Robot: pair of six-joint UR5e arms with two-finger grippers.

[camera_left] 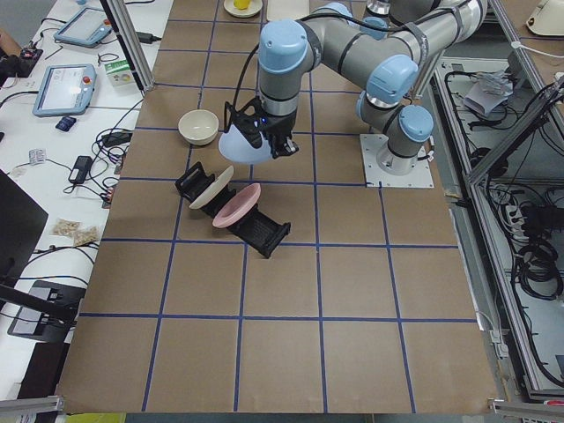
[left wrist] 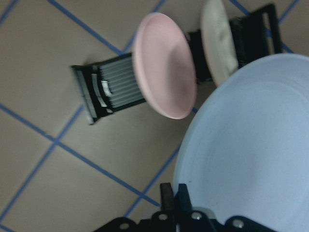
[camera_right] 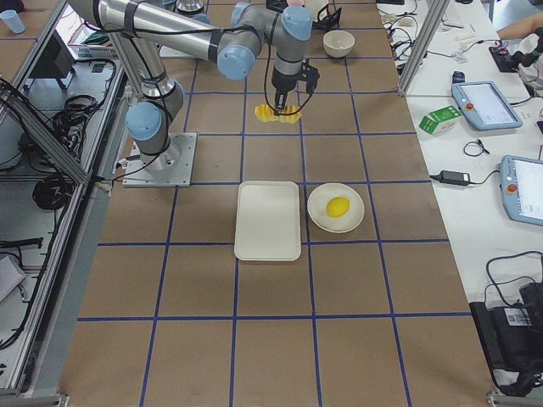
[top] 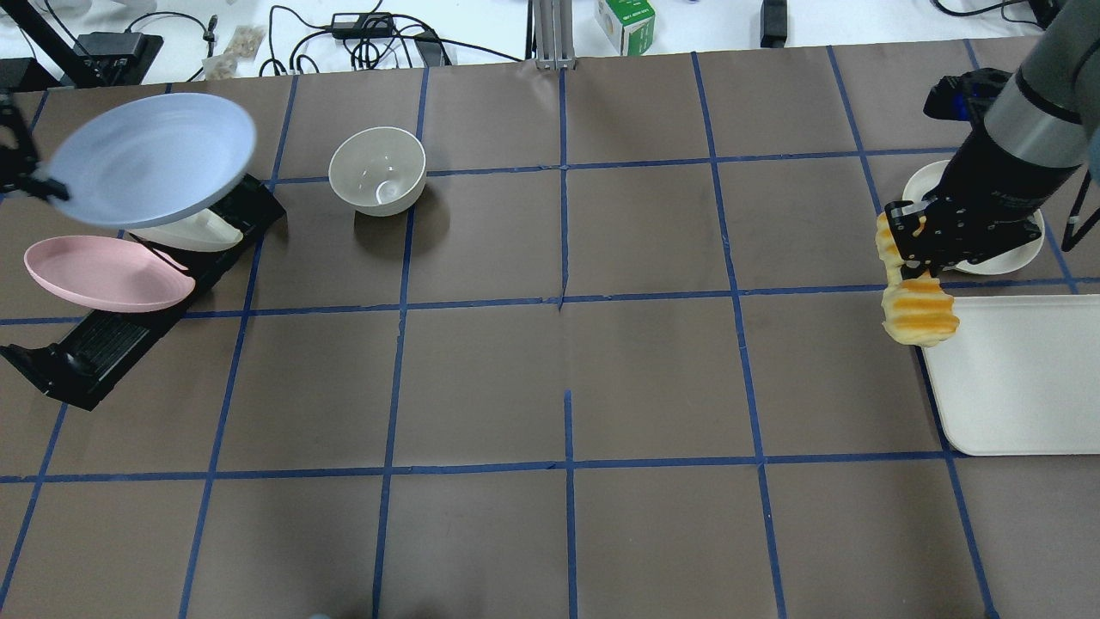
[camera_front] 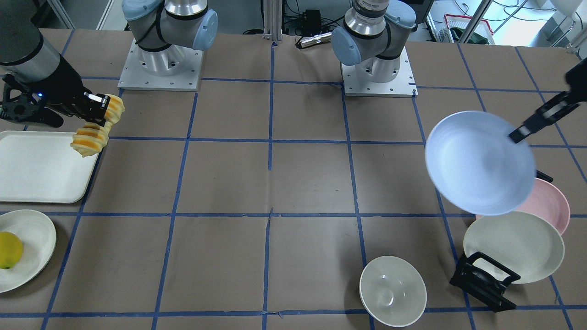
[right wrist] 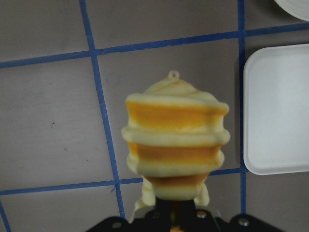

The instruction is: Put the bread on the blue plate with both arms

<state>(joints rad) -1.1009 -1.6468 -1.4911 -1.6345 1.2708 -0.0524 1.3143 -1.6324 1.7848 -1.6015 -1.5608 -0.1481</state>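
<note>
White plate point(camera_front: 34, 238) holds a yellow fruit point(camera_front: 9, 250) (blue plate point(camera_front: 477, 169) aloft).

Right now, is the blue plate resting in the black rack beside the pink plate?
No, the left gripper holds the blue plate by its rim, raised above the black rack where the pink plate stands.

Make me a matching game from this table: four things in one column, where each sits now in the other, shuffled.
Things:
1 bread
2 blue plate
3 pink plate
4 yellow fruit

Places:
A in the black rack
B held by the right gripper
C on an off-white plate
D held by the left gripper

Pairs: 1-B, 2-D, 3-A, 4-C
</note>
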